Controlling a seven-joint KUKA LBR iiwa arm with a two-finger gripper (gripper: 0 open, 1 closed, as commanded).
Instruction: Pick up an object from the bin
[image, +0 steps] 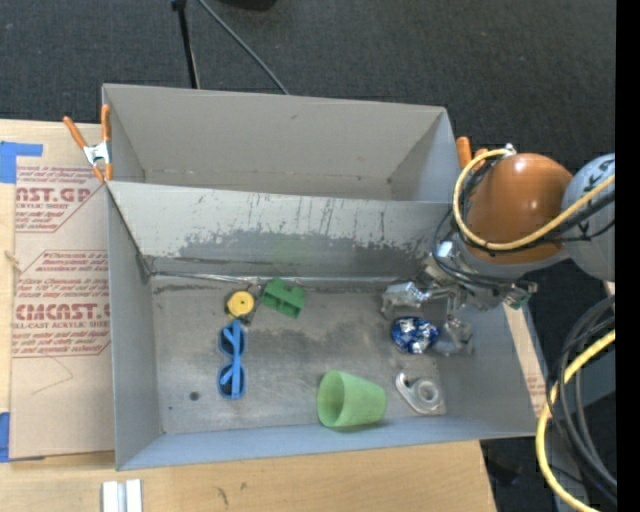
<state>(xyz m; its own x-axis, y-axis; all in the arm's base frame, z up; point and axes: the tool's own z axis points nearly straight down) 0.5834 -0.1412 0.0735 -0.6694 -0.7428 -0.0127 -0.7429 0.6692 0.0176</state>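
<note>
hand (432, 318) low at the bin's (280, 140) right side
it hangs by a crumpled blue-and-white thing (413, 336); clenched or released, cannot tell. a green cup (350, 400) lies near.

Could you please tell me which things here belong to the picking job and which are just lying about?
In the job: gripper; blue-and-white crumpled thing close by it; grey bin.
Lying about: green cup, grey metal piece, blue toy glasses, yellow disc, green block.
</note>
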